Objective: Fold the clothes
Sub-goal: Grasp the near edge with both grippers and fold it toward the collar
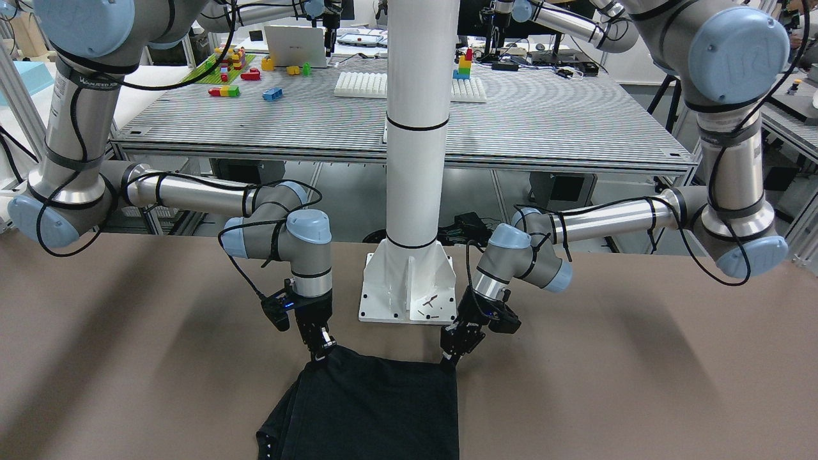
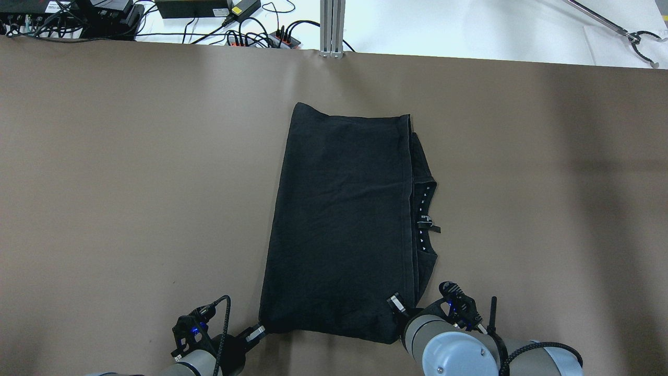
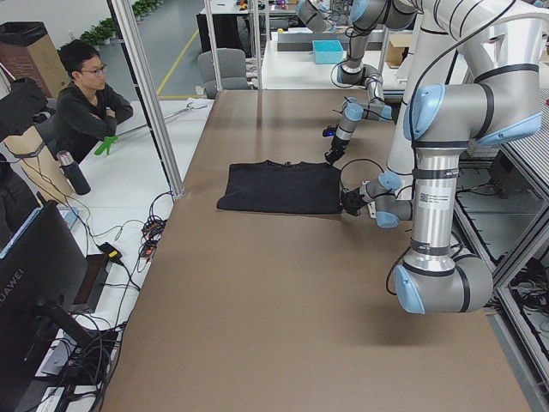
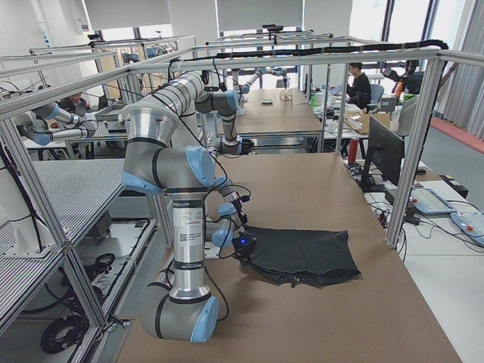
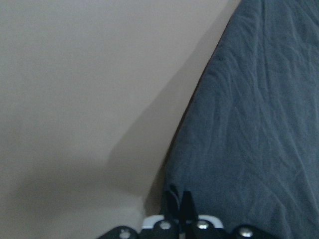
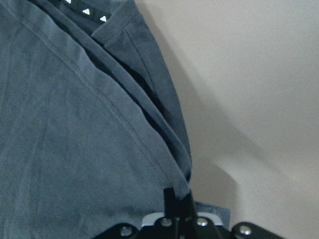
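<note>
**Right gripper pinches, left closes on the black cloth's [image 2: 339, 224] near corners**

Brown matte table [image 2: 130, 183] in a lab room. A white post [image 1: 415, 128] on a base plate stands at the robot's edge, between the two arms. Behind it is a grey ribbed bench [image 1: 543, 115] with coloured bricks [image 1: 225, 91] on it. Cables [image 2: 250, 31] run past the table's far edge. A person [image 3: 86, 107] sits off the table's far side, arms crossed.

The cloth lies flat mid-table, folded, its long side running away from the robot. Stacked layers show along its right edge, with a row of small white marks. Its near edge is just in front of the base plate.

Left gripper [image 2: 255, 331]: low at the table, fingers closing on the near left corner. Right gripper [image 2: 395, 303]: fingers closed on the near right corner, at the layered edge. The right wrist view shows fingertips together with fabric caught between them.
</note>
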